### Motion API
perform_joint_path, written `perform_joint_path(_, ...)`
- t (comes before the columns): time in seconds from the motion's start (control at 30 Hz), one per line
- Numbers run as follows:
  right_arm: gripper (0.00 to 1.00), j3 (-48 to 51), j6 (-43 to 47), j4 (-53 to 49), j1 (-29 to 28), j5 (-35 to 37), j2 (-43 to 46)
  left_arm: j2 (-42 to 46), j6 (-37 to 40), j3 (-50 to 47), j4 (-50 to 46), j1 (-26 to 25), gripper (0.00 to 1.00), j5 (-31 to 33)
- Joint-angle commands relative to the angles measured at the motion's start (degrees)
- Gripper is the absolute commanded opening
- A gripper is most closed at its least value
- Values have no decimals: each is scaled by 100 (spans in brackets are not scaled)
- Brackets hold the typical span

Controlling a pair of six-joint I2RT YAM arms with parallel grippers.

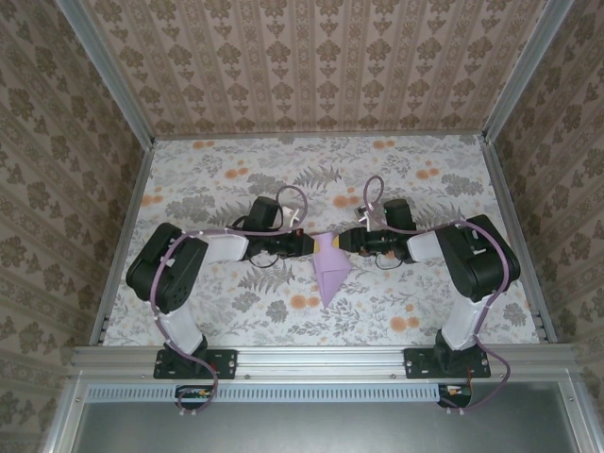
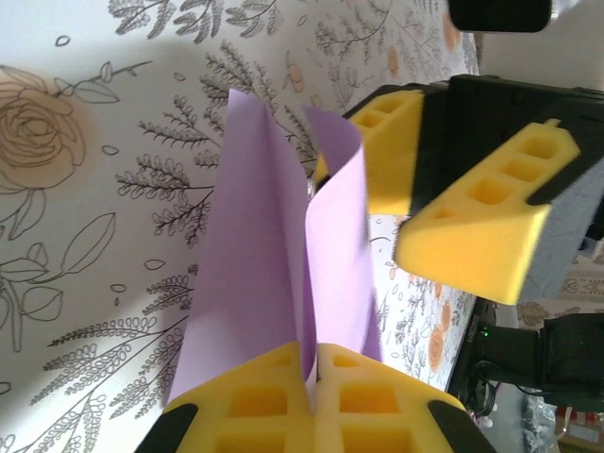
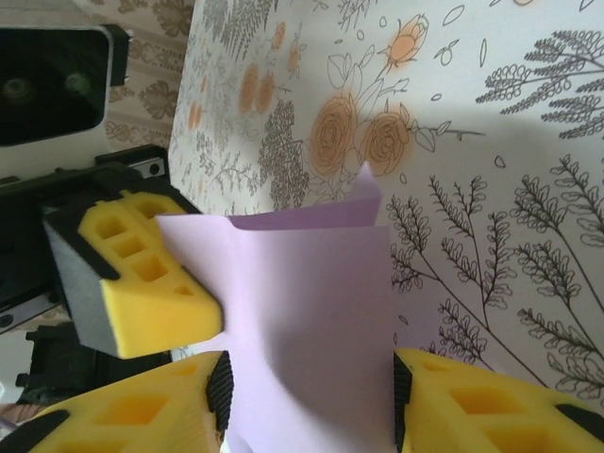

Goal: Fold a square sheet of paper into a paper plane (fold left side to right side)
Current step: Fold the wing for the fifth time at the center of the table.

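You are well into the fold, by the look of it: the paper plane (image 1: 330,269) already has its pointed nose and a centre crease, so the corner folds are done. What seems left is the side-to-side fold itself. From the left wrist camera the two halves of the paper plane (image 2: 255,264) stand up from the crease as an open V, not laid flat on each other, so you have yet to bring the left half onto the right and press the crease down. The plane sits at the middle of the table (image 1: 189,311), between the two arms, its wide end raised between the grippers. Its long axis runs near to far, and the nose points at the near edge, toward the arm bases. Your left gripper (image 2: 313,363) is pressed together and pinching the paper at the crease, the lilac sheet coming out from between its yellow pads. Your right gripper (image 3: 307,396) faces it from the right with its jaws spread, one finger on either side of the paper's edge, and no pinch shows there yet.
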State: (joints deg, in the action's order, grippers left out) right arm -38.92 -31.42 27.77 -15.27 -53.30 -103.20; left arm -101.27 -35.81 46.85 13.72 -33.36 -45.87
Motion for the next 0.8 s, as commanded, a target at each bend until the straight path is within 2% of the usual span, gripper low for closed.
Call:
perform_joint_path(0.0, 44, -55, 299, -456, -21, -111, 286, -135, 215, 33, 24, 23, 2, -52)
perform_joint_path(0.13, 38, -107, 399, -727, -26, -136, 334, -182, 236, 69, 13, 23, 2, -74)
perform_joint_path(0.23, 45, -92, 479, -911, -21, -52, 414, -198, 297, 86, -86, 23, 2, -41)
perform_joint_path(0.53, 46, -39, 306, -1041, -29, -16, 491, -295, 375, 115, -208, 23, 2, 13)
perform_joint_path(0.67, 40, -37, 285, -1136, -47, 21, 493, -343, 364, 125, -167, 14, 3, -11)
perform_joint_path(0.77, 32, -70, 285, -1259, -52, 96, 485, -358, 363, 133, -107, -2, 5, -63)
